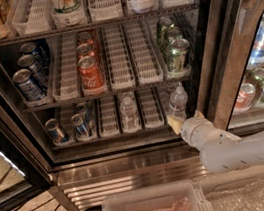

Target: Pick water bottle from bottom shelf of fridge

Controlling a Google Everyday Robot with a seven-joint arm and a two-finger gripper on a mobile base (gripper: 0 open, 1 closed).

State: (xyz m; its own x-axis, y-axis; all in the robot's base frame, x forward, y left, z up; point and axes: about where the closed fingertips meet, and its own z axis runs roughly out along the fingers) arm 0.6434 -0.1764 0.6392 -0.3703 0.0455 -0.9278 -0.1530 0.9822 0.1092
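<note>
Near clear water bottle point(178, 102) on wire bottom shelf point(112, 138), pale jaws spread

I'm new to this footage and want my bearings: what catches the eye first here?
The white arm and its gripper stand out first, at the front right of the bottom shelf in the fridge, just below a water bottle. Then the red cans on the shelf above, between blue cans on the left and green cans on the right.
</note>
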